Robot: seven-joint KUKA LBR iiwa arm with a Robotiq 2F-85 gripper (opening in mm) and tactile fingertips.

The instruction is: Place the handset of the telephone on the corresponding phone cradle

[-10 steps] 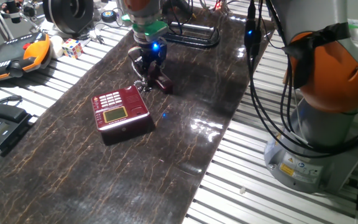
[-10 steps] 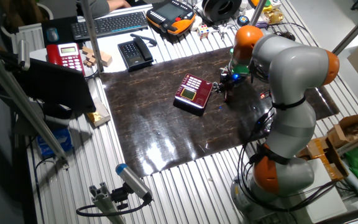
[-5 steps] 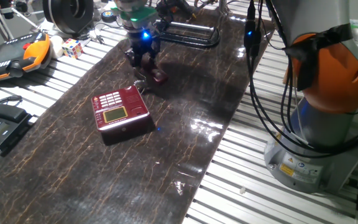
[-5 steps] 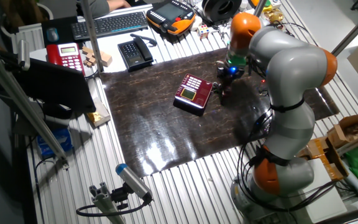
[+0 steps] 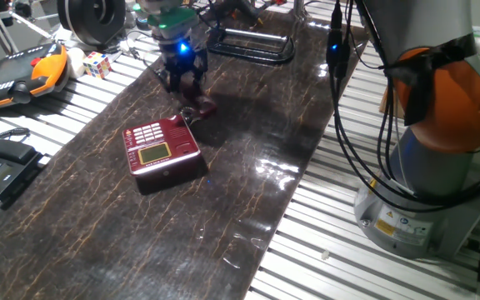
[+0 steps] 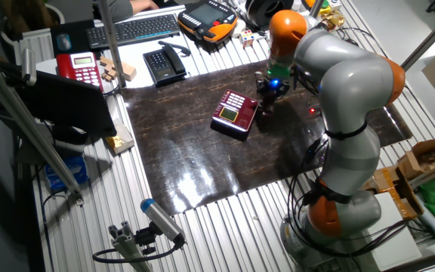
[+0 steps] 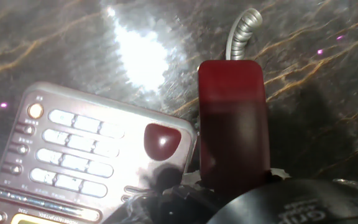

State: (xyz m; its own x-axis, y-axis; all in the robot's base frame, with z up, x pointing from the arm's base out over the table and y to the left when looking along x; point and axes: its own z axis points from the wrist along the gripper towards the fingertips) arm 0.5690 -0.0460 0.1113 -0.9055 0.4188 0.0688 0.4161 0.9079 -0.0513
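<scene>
The gripper [image 5: 187, 83] holds the handset [image 7: 232, 124] by its middle. It looks light, stiff and smooth, and its cord [image 7: 241, 31] may pull.

text: none legible | telephone [image 7: 86, 155] key labels + gripper embossing: too blurry

Handset [image 7: 232, 124] just beside telephone [image 7: 86, 155], both above mat [image 5: 248, 108].

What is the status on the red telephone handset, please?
Gripper shut on handset, held above mat just beyond red telephone. Phone cradle empty, handset alongside it, not seated. Nothing in the way.
</scene>
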